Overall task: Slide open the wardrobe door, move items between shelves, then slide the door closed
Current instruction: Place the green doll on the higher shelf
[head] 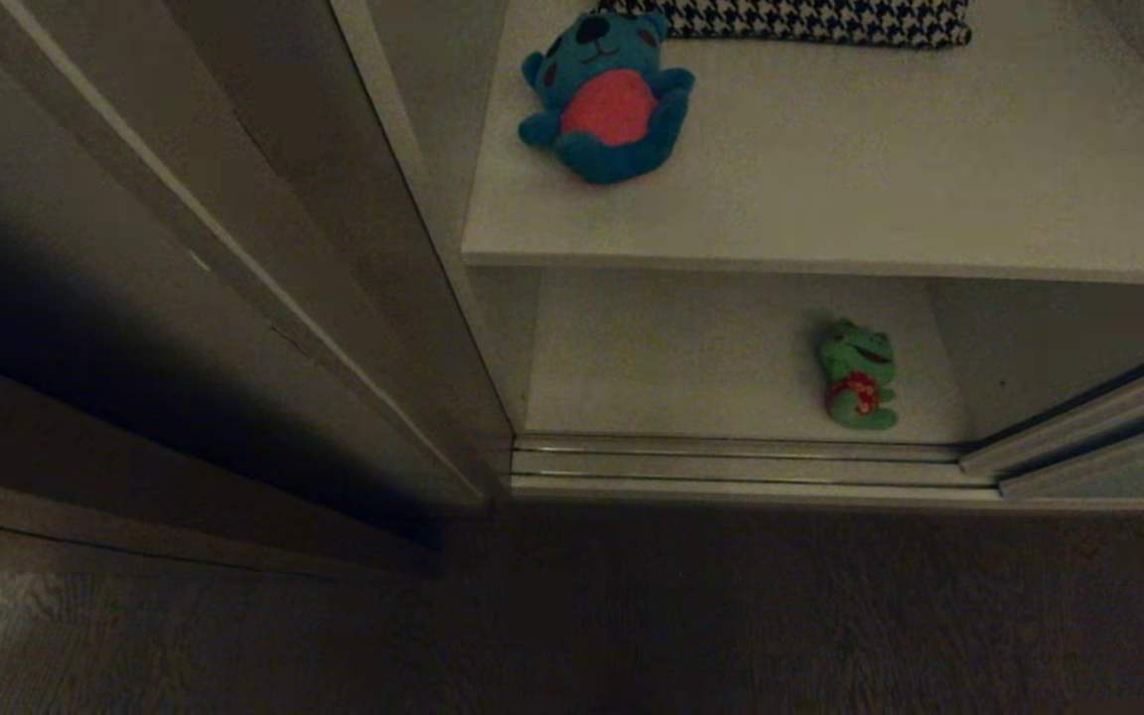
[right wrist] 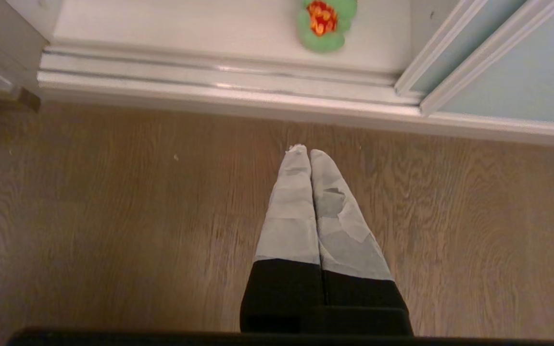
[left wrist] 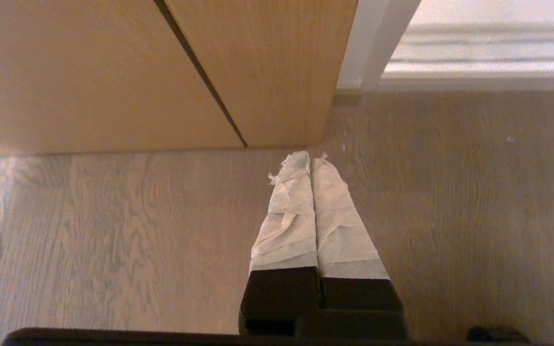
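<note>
From the head camera, the wardrobe stands open. The blue bear (head: 609, 99) lies on its back on the upper shelf (head: 830, 199), near that shelf's left end, with a houndstooth cloth (head: 810, 20) just behind it. Below that shelf, the green frog (head: 860, 373) lies on the lower shelf (head: 671, 357), close to the floor track (head: 731, 463) that runs along its front. The sliding wardrobe door (head: 1108, 437) is pushed aside, its framed edge reaching the right end of the track. Brown wooden panels (head: 185, 248) stand left of the shelves. Neither arm shows here.

In the left wrist view, the left tool (left wrist: 310, 161) hangs over the wooden floor (left wrist: 113, 240) in front of the wooden panels (left wrist: 113, 72), its tape-wrapped fingers (left wrist: 289, 211) clenched together on nothing.

In the right wrist view, the right tool (right wrist: 305, 151) hangs over the floor (right wrist: 113, 216) short of the track (right wrist: 219, 81), fingers (right wrist: 291, 206) pressed together and empty. The frog (right wrist: 326, 24) lies beyond the track, and the pale door (right wrist: 512, 72) stands beside it.
</note>
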